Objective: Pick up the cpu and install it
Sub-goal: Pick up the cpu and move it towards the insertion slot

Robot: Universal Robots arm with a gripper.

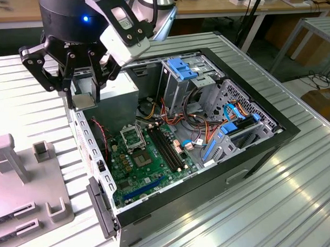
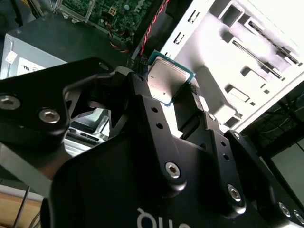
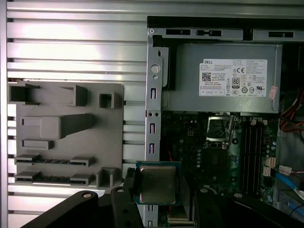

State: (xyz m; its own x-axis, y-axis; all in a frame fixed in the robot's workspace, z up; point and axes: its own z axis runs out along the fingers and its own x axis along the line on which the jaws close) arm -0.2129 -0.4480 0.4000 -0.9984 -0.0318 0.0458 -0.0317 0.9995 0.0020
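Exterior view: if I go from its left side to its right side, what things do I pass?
grey holder tray → tool gripping the cpu → silver socket frame on the green board → memory slots → blue cables

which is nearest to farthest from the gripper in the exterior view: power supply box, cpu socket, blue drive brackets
1. power supply box, right beside the gripper, which holds the cpu.
2. cpu socket, on the motherboard, mid-case.
3. blue drive brackets, far side of the case, toward the exterior view's right.
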